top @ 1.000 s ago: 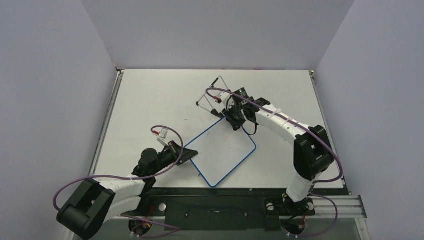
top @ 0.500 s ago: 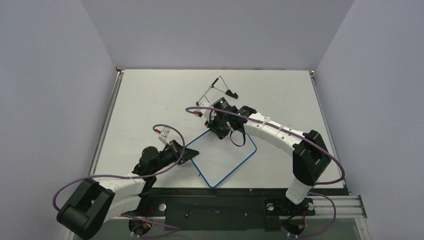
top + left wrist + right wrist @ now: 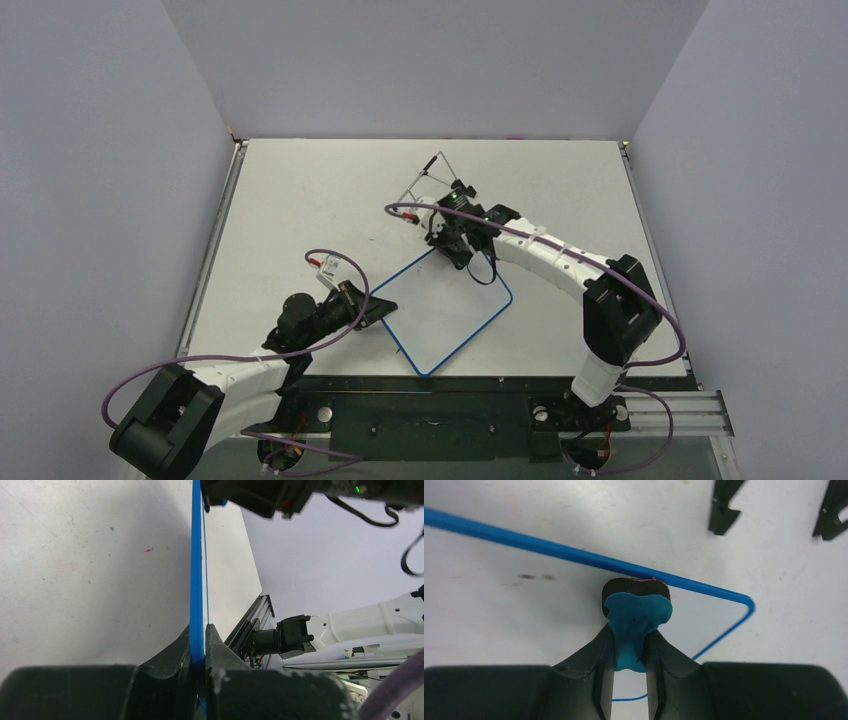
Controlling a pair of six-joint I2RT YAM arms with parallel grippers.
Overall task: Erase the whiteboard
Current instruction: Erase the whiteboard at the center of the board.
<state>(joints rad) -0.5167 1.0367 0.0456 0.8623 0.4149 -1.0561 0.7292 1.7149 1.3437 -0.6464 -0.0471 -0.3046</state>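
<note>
The whiteboard [image 3: 447, 312] is held skewed above the table, blue-rimmed, its face plain white in the top view. My left gripper [image 3: 377, 312] is shut on the board's left corner; in the left wrist view the blue rim [image 3: 196, 575] runs edge-on between the fingers of that gripper [image 3: 199, 632]. My right gripper [image 3: 461, 250] is at the board's far corner, shut on the blue eraser [image 3: 636, 614]. The eraser's black pad presses the board face [image 3: 711, 611] just inside the rim. Faint dark smudges lie left of the eraser.
A thin wire easel stand [image 3: 430, 180] stands just behind the right gripper; two of its black feet [image 3: 722, 510] show at the top of the right wrist view. The table's near metal rail [image 3: 450, 385] runs close to the board's front corner.
The right gripper slid the eraser left along the board's far edge, then came partway back to the right. The left gripper and the board stayed in place.
</note>
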